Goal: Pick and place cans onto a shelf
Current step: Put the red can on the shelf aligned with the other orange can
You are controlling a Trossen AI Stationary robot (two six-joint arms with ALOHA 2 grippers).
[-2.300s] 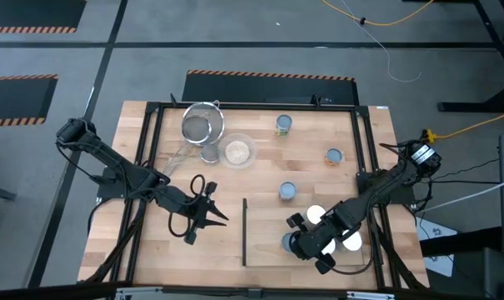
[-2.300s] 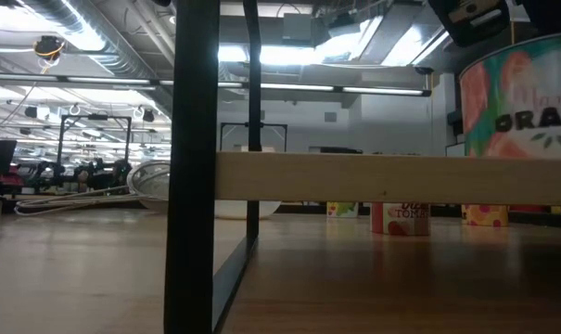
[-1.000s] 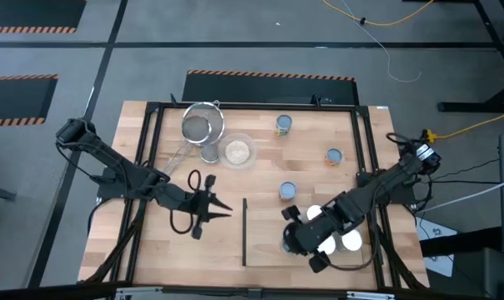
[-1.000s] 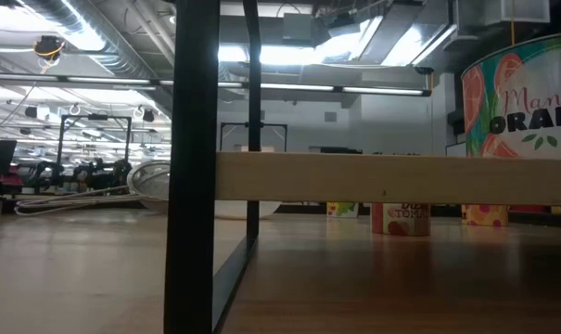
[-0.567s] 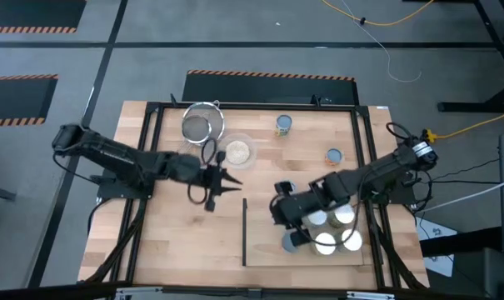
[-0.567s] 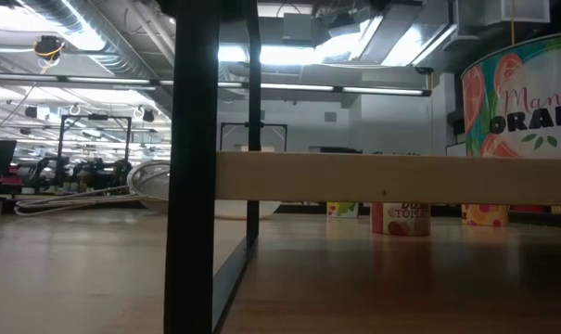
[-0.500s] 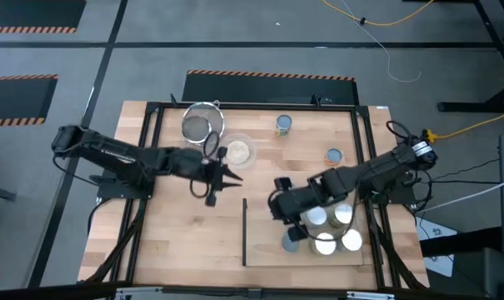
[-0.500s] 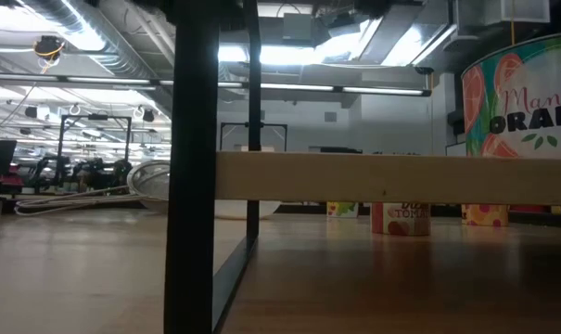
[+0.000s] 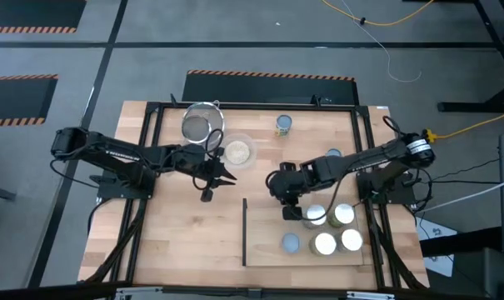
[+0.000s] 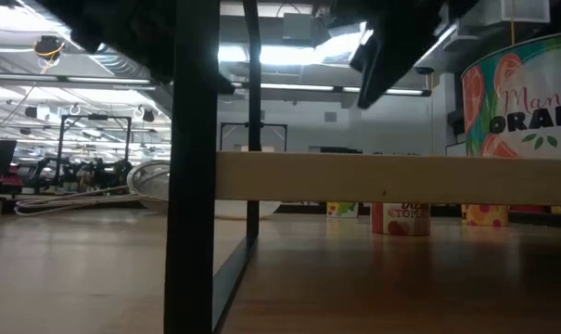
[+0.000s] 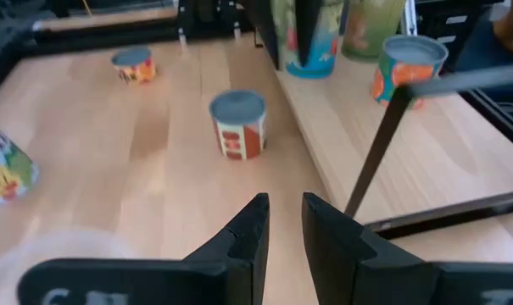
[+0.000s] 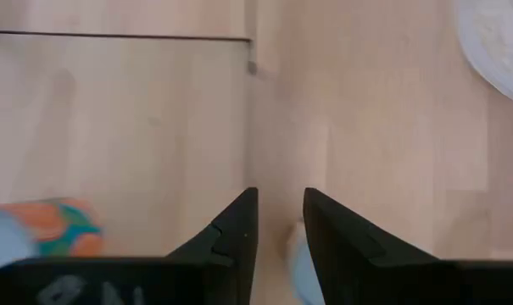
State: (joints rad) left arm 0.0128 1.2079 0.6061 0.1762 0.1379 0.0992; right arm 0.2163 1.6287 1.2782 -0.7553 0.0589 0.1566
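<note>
Right gripper point(image 9: 282, 190), seen from above, has left the shelf point(image 9: 268, 250), where five cans point(image 9: 325, 243) now stand, and hangs over the lone can that stood mid-desk, hiding it; the left gripper point(image 9: 218, 177) has swung toward the bowl point(image 9: 237, 151). Two cans point(image 9: 283, 125) wait at the far side. At desk level, dark arm parts have entered above the shelf board. Left wrist: narrowly parted, empty jaws face a red-labelled can point(image 11: 237, 124). Right wrist: jaws slightly apart, holding nothing, so another pick looks imminent.
</note>
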